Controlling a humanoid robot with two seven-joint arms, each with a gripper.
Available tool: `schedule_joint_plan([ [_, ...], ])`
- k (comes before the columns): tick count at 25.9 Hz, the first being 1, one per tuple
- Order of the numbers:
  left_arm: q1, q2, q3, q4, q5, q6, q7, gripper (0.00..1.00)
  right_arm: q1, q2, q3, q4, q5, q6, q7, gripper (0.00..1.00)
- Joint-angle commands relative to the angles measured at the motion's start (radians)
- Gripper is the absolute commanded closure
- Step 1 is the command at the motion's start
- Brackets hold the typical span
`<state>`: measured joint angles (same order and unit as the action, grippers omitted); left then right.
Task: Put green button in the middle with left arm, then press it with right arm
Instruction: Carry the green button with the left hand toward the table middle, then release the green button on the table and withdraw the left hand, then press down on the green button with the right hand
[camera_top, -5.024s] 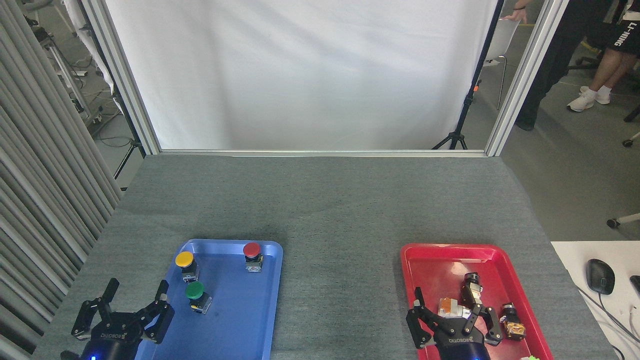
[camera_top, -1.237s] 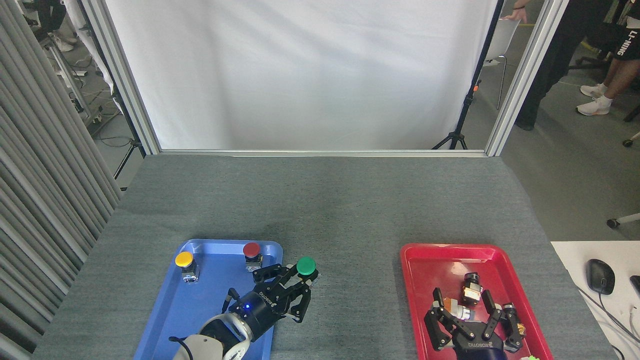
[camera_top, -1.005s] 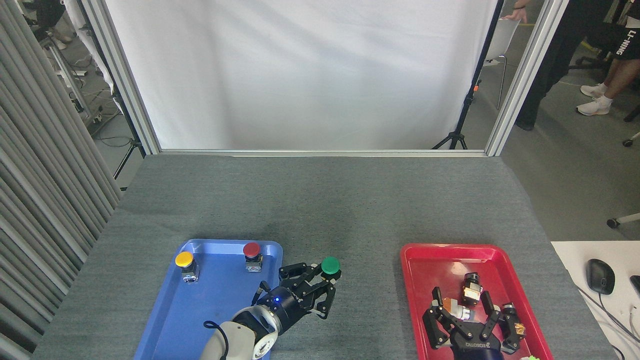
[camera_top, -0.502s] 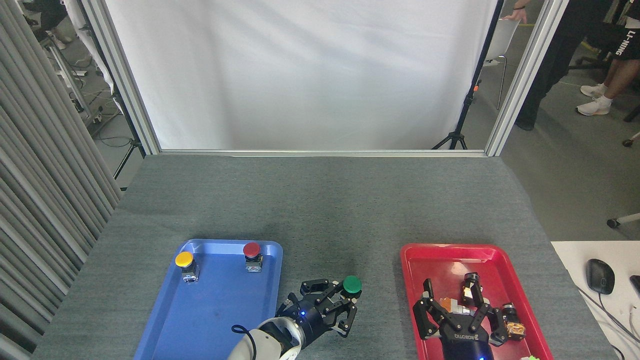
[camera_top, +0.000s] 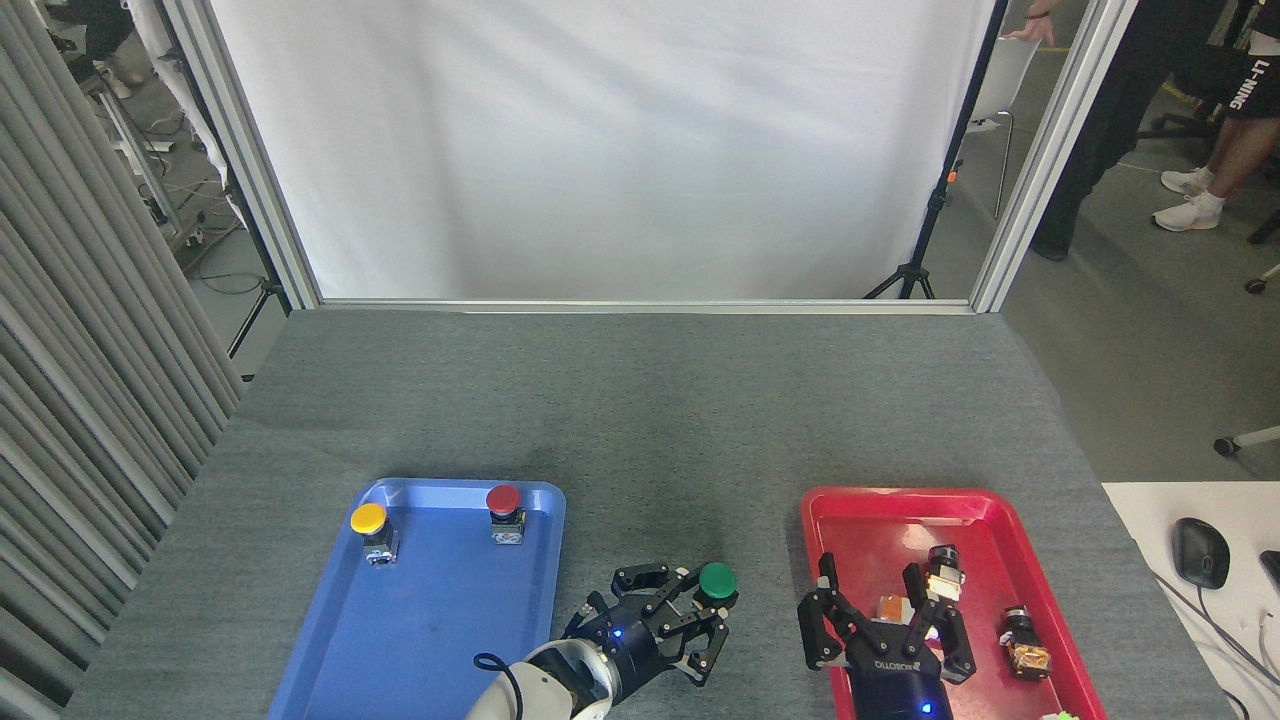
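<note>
My left gripper (camera_top: 690, 620) clenched on green button (camera_top: 717, 580), now carried out of blue tray (camera_top: 330, 640) to bare table middle (camera_top: 760, 560) between trays. Button not yet set down. My right gripper (camera_top: 880, 625), fingers spread, empty, has drifted left over red tray (camera_top: 1000, 515) edge, readying press.

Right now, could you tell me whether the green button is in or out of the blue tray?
Out. The green button sits in the left gripper over grey tabletop, right of the blue tray.
</note>
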<state>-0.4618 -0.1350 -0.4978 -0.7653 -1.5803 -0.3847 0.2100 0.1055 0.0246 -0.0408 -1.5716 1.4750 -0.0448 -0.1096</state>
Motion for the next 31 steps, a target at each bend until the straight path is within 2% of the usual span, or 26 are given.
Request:
schedule_joint_plan([
  [1, 0.005, 0.0, 0.004, -0.003, 0.016, -0.002, 0.003, 0.0, -0.01, 0.008, 0.012, 0.002, 0.01, 0.0, 0.001, 0.17],
  [6, 0.043, 0.006, 0.007, -0.075, 0.029, 0.004, 0.005, 0.0, -0.012, 0.017, 0.013, 0.002, 0.014, -0.001, 0.001, 0.4],
  [8, 0.106, 0.015, 0.018, -0.2, 0.029, 0.023, -0.006, 0.0, -0.012, 0.018, 0.019, 0.007, 0.014, -0.01, 0.001, 0.59],
  [9, 0.155, 0.031, 0.033, -0.284, 0.029, 0.046, -0.014, 0.0, -0.012, 0.018, 0.03, 0.013, 0.014, -0.012, 0.001, 0.66],
  [12, 0.291, 0.136, 0.073, -0.522, 0.029, 0.136, -0.024, 0.01, -0.017, 0.02, 0.067, 0.022, 0.028, -0.012, 0.002, 0.85],
  [14, 0.364, 0.179, 0.099, -0.612, 0.037, 0.17, -0.041, 0.0, -0.03, 0.028, 0.094, 0.039, 0.06, -0.012, 0.004, 0.92],
  [17, 0.459, 0.222, 0.2, -0.684, 0.074, 0.168, -0.046, 0.0, -0.047, 0.04, 0.119, 0.079, 0.117, -0.012, 0.007, 0.98],
  [21, 0.514, 0.239, 0.347, -0.727, 0.177, 0.165, -0.047, 0.0, -0.076, 0.047, 0.157, 0.131, 0.134, -0.009, 0.008, 1.0],
  [23, 0.517, 0.241, 0.361, -0.727, 0.207, 0.167, -0.047, 0.0, -0.084, 0.052, 0.17, 0.151, 0.14, -0.003, 0.018, 1.0],
  [25, 0.522, 0.247, 0.398, -0.73, 0.217, 0.179, -0.043, 0.0, -0.093, 0.054, 0.177, 0.177, 0.142, 0.0, 0.034, 1.0],
  [28, 0.586, 0.25, 0.536, -0.776, 0.22, 0.168, -0.035, 0.0, -0.119, 0.06, 0.185, 0.249, 0.143, 0.017, 0.036, 1.0],
  [31, 0.6, 0.25, 0.628, -0.804, 0.22, 0.171, -0.037, 0.0, -0.138, 0.063, 0.193, 0.32, 0.143, 0.048, 0.036, 1.0],
])
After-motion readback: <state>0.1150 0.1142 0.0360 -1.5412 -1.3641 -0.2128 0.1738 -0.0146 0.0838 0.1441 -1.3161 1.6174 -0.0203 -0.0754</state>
